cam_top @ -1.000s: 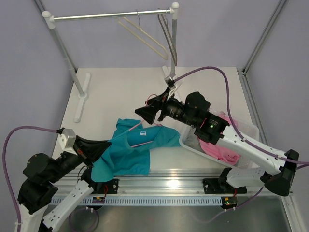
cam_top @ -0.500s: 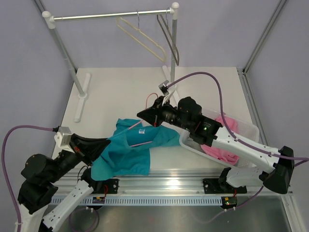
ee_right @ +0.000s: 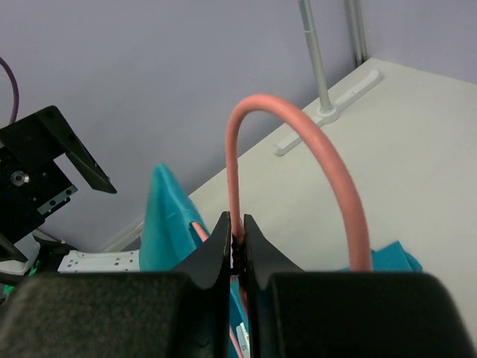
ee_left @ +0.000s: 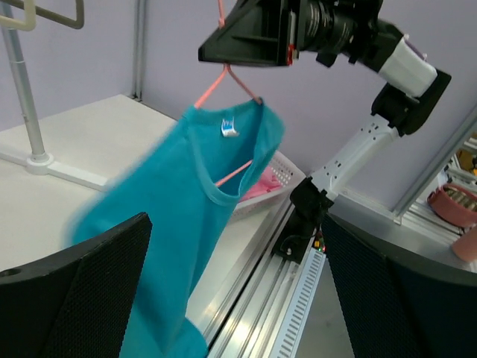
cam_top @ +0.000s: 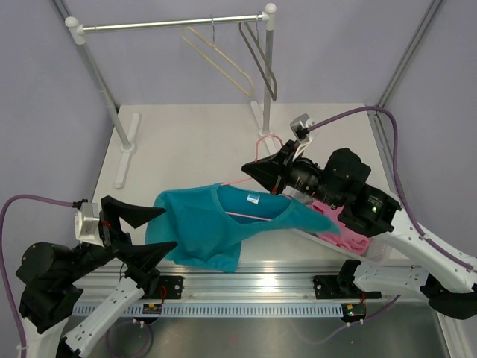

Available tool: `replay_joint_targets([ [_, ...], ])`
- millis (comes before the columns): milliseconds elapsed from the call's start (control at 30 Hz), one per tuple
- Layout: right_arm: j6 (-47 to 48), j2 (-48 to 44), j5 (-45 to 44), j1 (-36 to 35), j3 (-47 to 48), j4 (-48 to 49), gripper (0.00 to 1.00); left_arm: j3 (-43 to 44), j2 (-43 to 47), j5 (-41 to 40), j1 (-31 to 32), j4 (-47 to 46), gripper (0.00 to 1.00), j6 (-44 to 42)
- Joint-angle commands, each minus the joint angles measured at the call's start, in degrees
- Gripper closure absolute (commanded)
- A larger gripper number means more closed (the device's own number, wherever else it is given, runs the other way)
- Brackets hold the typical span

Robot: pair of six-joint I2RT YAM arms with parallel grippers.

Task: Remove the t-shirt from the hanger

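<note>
The teal t-shirt [cam_top: 212,224] hangs from the pink wire hanger [cam_top: 262,143], whose wire runs through the neck by the white label. My right gripper [cam_top: 248,170] is shut on the hanger's stem just below the hook, with the shirt lifted off the table. In the right wrist view the jaws [ee_right: 237,240] pinch the pink wire, and the hook [ee_right: 298,123] arcs above them. My left gripper [cam_top: 145,233] stands open beside the shirt's left edge, holding nothing. In the left wrist view the t-shirt [ee_left: 171,194] sways in front of its wide-apart fingers [ee_left: 74,291].
A garment rack rail [cam_top: 171,24] spans the back, with a beige hanger [cam_top: 220,60] and a dark grey hanger [cam_top: 261,63] on it. A white basket [ee_left: 283,170] with pink cloth [cam_top: 332,222] sits under the right arm. The arms' mounting rail [cam_top: 253,283] runs along the near edge.
My left gripper opened and let go of the t-shirt. My right gripper closed on the hanger's stem, then moved right and up, lifting the shirt off the table.
</note>
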State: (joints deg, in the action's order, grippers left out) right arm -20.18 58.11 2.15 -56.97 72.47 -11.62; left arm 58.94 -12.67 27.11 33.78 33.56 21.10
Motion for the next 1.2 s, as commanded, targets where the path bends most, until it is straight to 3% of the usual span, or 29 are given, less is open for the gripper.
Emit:
replay_joint_targets([
  [0, 2.78, -0.54, -3.65, -0.42, 4.43, -3.84, 1.0, 2.32, -2.01, 4.27, 0.06, 3.16, 0.01, -3.87],
  [233, 5.33, -1.59, -2.5, -0.42, 6.81, -6.4, 1.0, 2.85, -3.24, -1.27, 0.15, 7.31, 0.01, -10.37],
  [400, 7.0, -2.38, 3.03, -0.34, 7.87, -8.6, 1.0, 1.71, -3.95, -4.7, 0.06, 8.27, 0.01, -12.4],
  [767, 9.55, -7.83, 5.84, -0.33, 5.67, -9.31, 1.0, -1.72, -4.47, 3.81, 0.15, 6.25, 0.01, -15.39],
  [900, 8.76, -8.45, 7.16, -0.33, 6.11, -8.51, 1.0, -3.47, -4.56, 10.14, 0.06, 3.45, 0.06, -14.52],
  [1000, 8.23, -8.1, 7.51, -0.33, 6.2, -7.98, 1.0, -5.23, -4.73, 10.6, 0.15, 1.25, 0.24, -13.11],
  [1100, 7.88, -7.92, 8.31, -0.33, 6.28, -7.72, 1.0, -5.24, -5.26, 8.5, 0.06, 1.07, 0.63, -12.76],
  [1133, 7.97, -8.1, 7.87, -0.33, 6.37, -7.89, 1.0, -4.8, -5.26, 7.61, 0.15, 0.98, 1.0, -12.67],
  [1167, 8.4, -8.18, 7.26, -0.42, 6.37, -8.16, 1.0, -4.62, -4.92, 4.12, 0.06, 0.89, 1.0, -11.71],
])
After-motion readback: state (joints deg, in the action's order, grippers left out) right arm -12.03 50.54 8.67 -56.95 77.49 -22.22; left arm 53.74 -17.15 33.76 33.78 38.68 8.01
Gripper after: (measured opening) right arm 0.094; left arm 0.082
